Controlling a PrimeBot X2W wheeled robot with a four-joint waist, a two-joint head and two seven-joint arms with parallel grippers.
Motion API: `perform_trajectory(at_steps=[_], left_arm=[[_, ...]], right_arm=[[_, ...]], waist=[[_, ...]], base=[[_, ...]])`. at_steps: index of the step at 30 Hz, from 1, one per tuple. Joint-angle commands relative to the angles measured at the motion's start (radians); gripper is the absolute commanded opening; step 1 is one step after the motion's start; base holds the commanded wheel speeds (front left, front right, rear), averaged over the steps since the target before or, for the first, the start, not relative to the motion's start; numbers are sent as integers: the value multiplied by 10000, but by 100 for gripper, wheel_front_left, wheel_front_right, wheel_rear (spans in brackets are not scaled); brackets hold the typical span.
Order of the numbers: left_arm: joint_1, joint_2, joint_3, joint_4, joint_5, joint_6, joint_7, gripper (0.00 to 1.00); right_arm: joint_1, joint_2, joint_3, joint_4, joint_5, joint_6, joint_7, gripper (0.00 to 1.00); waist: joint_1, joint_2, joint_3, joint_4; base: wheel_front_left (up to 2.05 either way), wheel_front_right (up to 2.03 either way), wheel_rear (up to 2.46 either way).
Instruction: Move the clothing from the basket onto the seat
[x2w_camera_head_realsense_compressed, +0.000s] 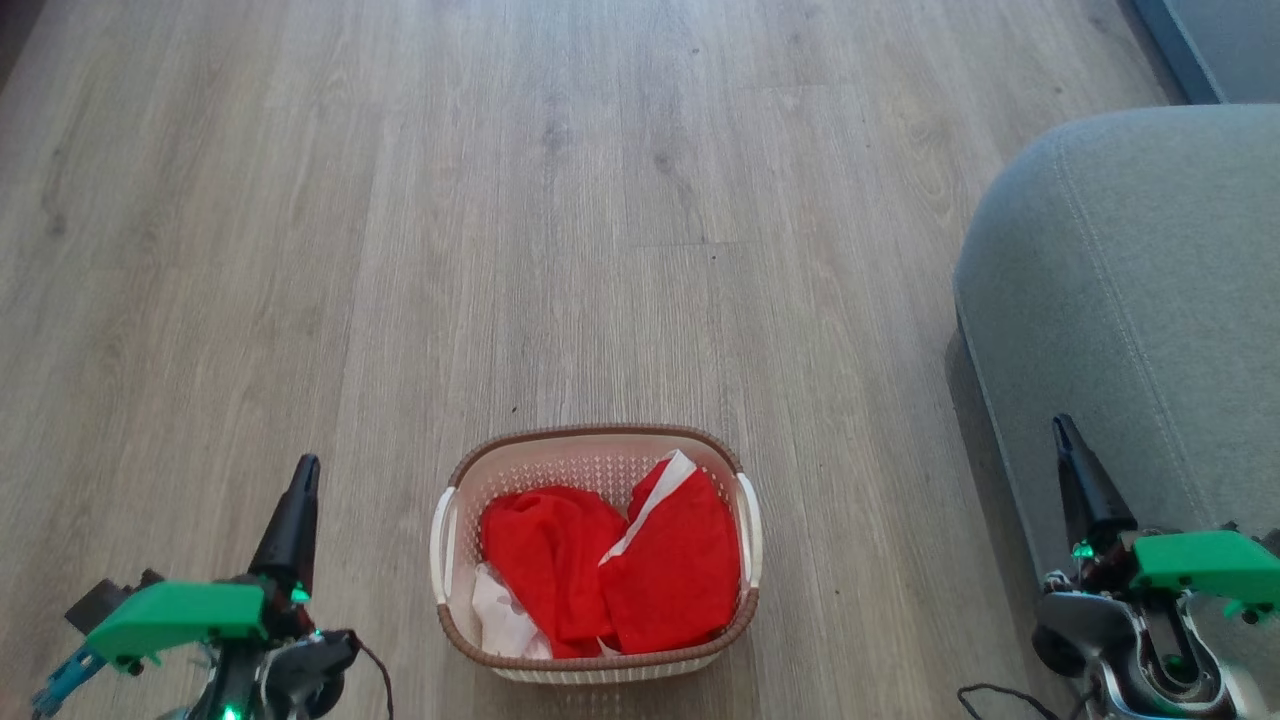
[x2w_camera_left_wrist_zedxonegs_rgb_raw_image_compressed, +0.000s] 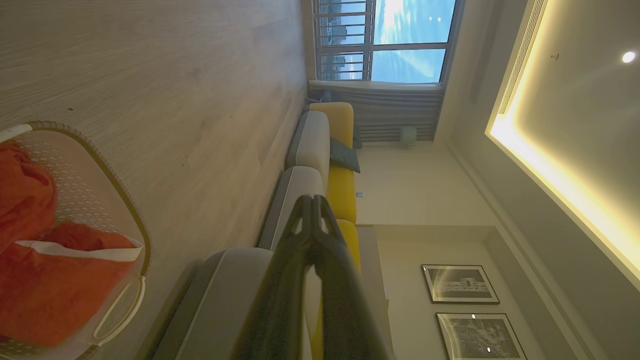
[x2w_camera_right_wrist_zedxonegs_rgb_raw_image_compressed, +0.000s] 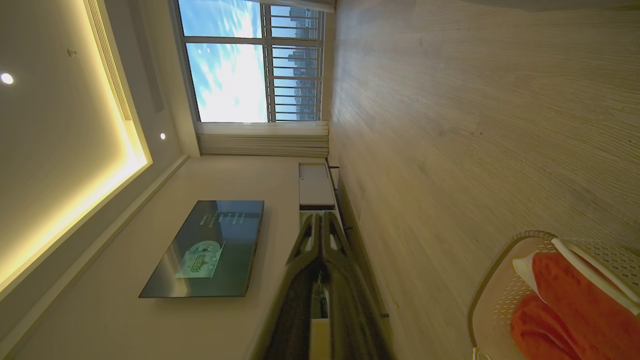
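Observation:
The cream basket (x2w_camera_head_realsense_compressed: 596, 665) with its brown rim stands on the wooden floor at the bottom middle of the head view. Red clothing (x2w_camera_head_realsense_compressed: 610, 565) with white bands lies bunched inside it. The grey seat (x2w_camera_head_realsense_compressed: 1130, 290) rises at the right. My left gripper (x2w_camera_head_realsense_compressed: 305, 468) hangs shut and empty to the basket's left. My right gripper (x2w_camera_head_realsense_compressed: 1062, 428) is shut and empty, in front of the seat's edge. The left wrist view has the basket (x2w_camera_left_wrist_zedxonegs_rgb_raw_image_compressed: 127, 200), the clothing (x2w_camera_left_wrist_zedxonegs_rgb_raw_image_compressed: 45, 285) and that gripper (x2w_camera_left_wrist_zedxonegs_rgb_raw_image_compressed: 312, 200). The right wrist view has the basket (x2w_camera_right_wrist_zedxonegs_rgb_raw_image_compressed: 492, 280), the clothing (x2w_camera_right_wrist_zedxonegs_rgb_raw_image_compressed: 570, 305) and that gripper (x2w_camera_right_wrist_zedxonegs_rgb_raw_image_compressed: 320, 217).
Bare wooden floor (x2w_camera_head_realsense_compressed: 560, 200) stretches ahead of the basket. A row of grey and yellow sofa sections (x2w_camera_left_wrist_zedxonegs_rgb_raw_image_compressed: 312, 145) runs toward a window. A wall-mounted screen (x2w_camera_right_wrist_zedxonegs_rgb_raw_image_compressed: 210, 250) and a low cabinet (x2w_camera_right_wrist_zedxonegs_rgb_raw_image_compressed: 315, 185) stand on the opposite side.

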Motion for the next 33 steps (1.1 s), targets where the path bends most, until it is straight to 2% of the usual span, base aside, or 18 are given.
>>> perform_trajectory(at_steps=[1, 33], left_arm=[[-480, 139, 333, -333, -68, -90, 73, 0], [-480, 139, 333, -333, -68, -90, 73, 0]], right_arm=[[-301, -39, 179, -393, 62, 2, 39, 0], [-301, -39, 179, -393, 62, 2, 39, 0]], waist=[[0, 0, 0, 0], [0, 0, 0, 0]], base=[[0, 0, 0], [0, 0, 0]])
